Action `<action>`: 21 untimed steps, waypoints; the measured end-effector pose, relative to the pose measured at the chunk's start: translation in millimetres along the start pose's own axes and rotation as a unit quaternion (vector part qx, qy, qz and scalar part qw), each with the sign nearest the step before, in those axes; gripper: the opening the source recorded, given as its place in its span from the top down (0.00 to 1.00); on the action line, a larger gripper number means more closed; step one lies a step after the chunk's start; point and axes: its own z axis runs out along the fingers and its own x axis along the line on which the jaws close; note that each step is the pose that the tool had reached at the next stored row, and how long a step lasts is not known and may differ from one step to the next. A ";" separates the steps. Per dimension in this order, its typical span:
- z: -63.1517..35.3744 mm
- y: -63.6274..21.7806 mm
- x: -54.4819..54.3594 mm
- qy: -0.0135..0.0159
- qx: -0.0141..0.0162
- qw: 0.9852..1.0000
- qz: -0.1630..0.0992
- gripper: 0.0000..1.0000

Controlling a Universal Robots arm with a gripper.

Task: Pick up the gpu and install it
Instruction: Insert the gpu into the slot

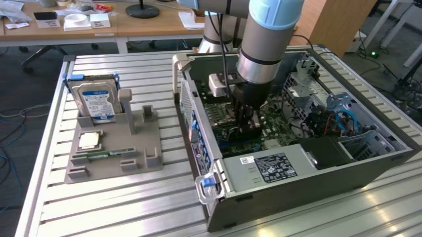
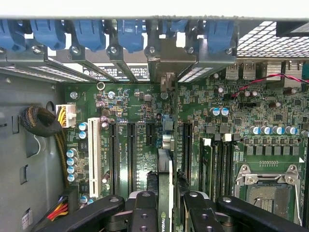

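The gpu (image 2: 165, 169) is seen edge-on in the wrist view as a thin green card, its silvery end bracket (image 2: 167, 60) reaching the case's rear slot openings. It stands upright over the motherboard (image 2: 130, 101), in line with a black expansion slot, and whether it is fully seated I cannot tell. My gripper (image 2: 169, 212) is shut on the card, one black finger (image 2: 145, 208) on each side of it. In the exterior view my gripper (image 1: 247, 123) hangs straight down inside the open computer case (image 1: 297, 185), low over the board.
A grey parts fixture (image 1: 142, 163) at the exterior view's left holds a silver hard drive (image 1: 99, 101), a CPU (image 1: 89, 140) and a RAM stick (image 1: 99, 155). Beside the card are a white slot (image 2: 94, 150), the CPU socket (image 2: 263, 188) and a cable bundle (image 2: 41, 121). The power supply (image 1: 270, 168) fills the case's near end.
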 end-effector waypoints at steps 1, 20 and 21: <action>0.0 0.0 0.0 0.000 0.000 1.000 0.000 0.75; -9.1 -0.2 -0.3 0.000 0.000 1.000 0.000 0.61; -12.5 -0.2 -0.5 0.000 0.000 1.000 0.000 0.61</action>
